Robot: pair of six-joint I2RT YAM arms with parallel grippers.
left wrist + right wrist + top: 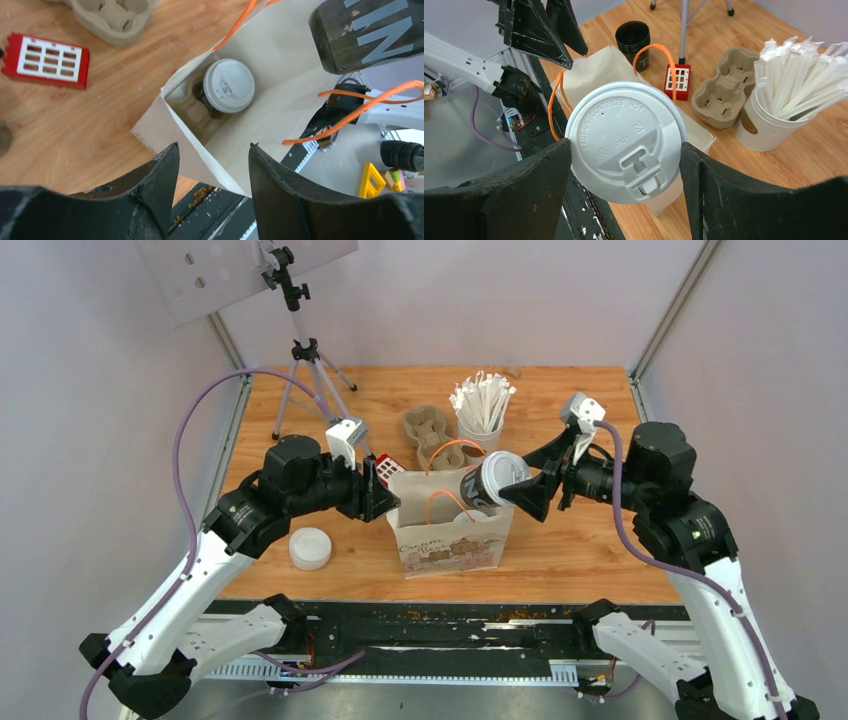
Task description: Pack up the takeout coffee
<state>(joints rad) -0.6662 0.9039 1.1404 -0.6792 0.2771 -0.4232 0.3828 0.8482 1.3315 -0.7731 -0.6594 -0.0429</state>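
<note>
**Cup lies sideways above open bag**

Near the front of the wooden table [600,540], a flat white round disc [310,548] lies beside the left arm. Just beyond it stands a white paper bag with orange cord handles [450,545], mouth up. The left claw [214,150] hangs at the bag's left rim, fingers spread wide with the paper wall beyond their tips. Whether they press on it cannot be told. Down inside, a dark brown disposable cup with a flat white lid [229,85] sits upright in a beige pulp insert [197,112]. There looks to be a free pocket on the side towards the left claw.

Over the bag's mouth, the right claw [524,493] clamps a second dark brown cup with white lettering [474,490] by its lidded end. The cup's long axis runs nearly level, with the lid towards the right wrist and the base pointing left across the opening. The right arm is the nearer one and carries the cup. The coming move seems to turn on swinging that base downward until the cup stands upright over the free pocket, beside the seated cup and clear of the handles. Lowered on the tilt, it may catch the bag's wall or knock its neighbour.

Farther back stand a spare beige pulp cup tray [425,430] and a white cup of paper-wrapped sticks [480,412].
</note>
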